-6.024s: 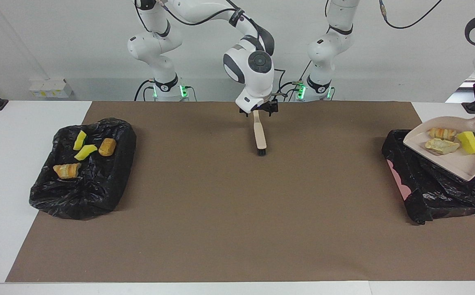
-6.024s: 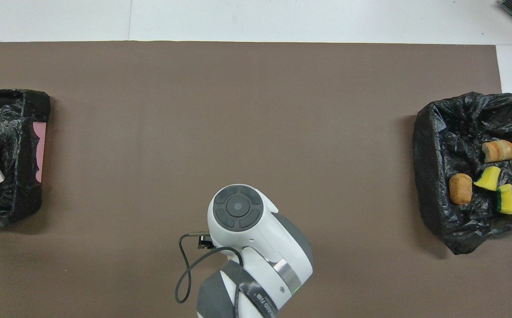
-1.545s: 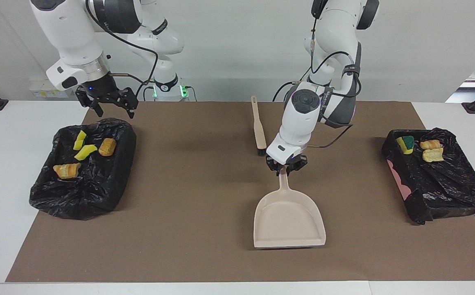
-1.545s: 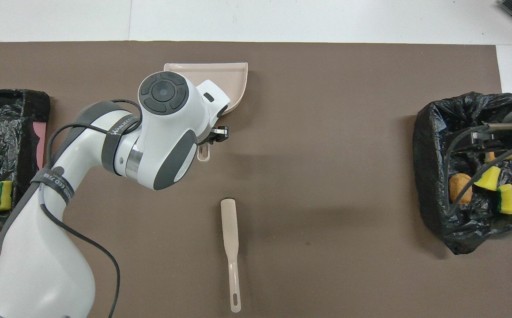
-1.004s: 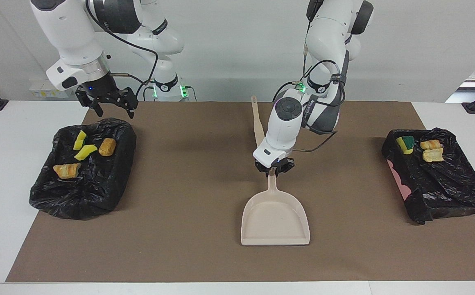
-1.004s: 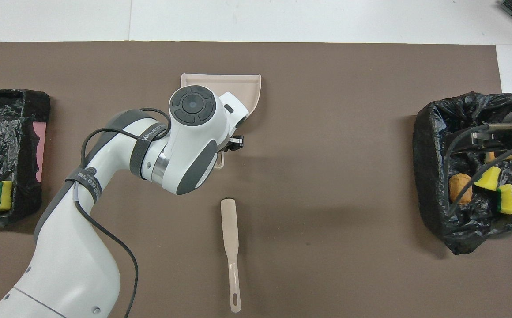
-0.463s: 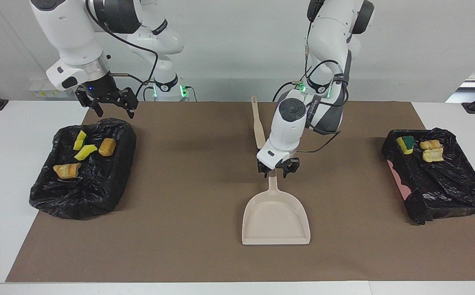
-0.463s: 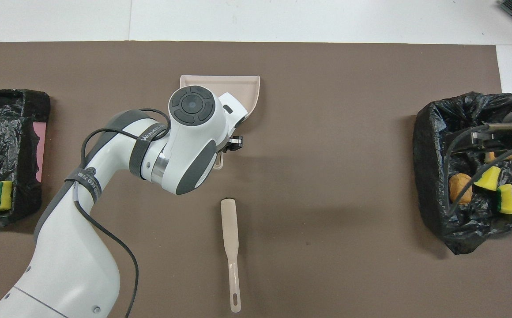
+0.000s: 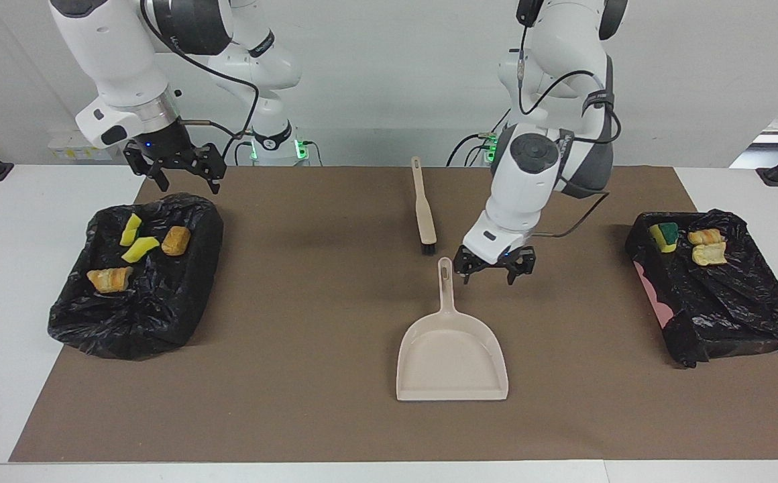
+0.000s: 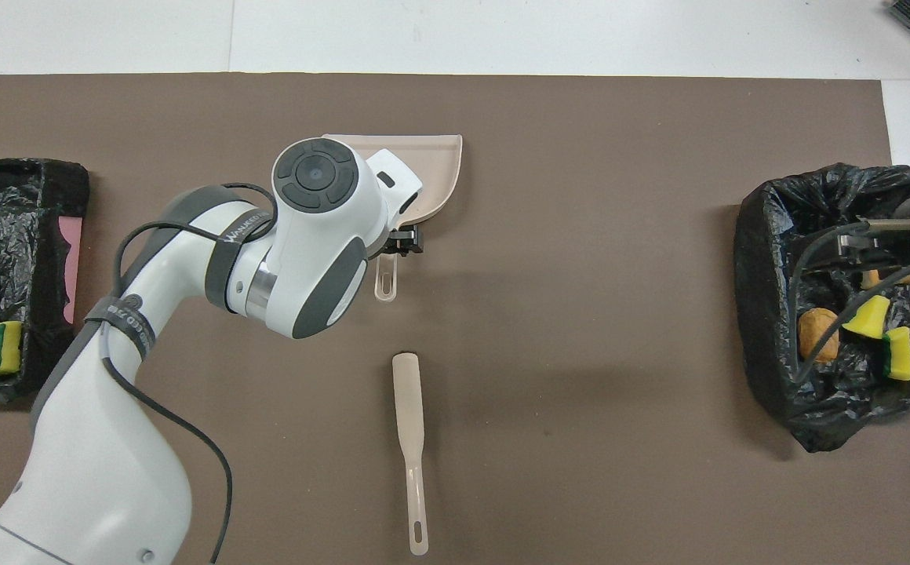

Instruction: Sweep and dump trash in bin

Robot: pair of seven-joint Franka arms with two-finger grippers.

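Since half a second ago: left gripper [image 9: 494, 266] off the dustpan [image 9: 453, 359] handle, raised and shifted toward the left arm's end, jaws spread wide, holding nothing, over the brown mat [image 9: 335, 322] just beside the handle. Dustpan flat and empty mid-mat, handle pointing toward the robots. Brush [image 9: 423, 208] flat on the mat, nearer the robots than the dustpan. Right gripper [image 9: 179, 168] waiting, open and empty, over the near edge of the black-lined bin [image 9: 134, 315] at the right arm's end of the counter [image 9: 0, 282]. Trash: four scraps [image 9: 141, 249] in that bin, three scraps [image 9: 691, 243] in the other bin [image 9: 724, 308] at the left arm's end.
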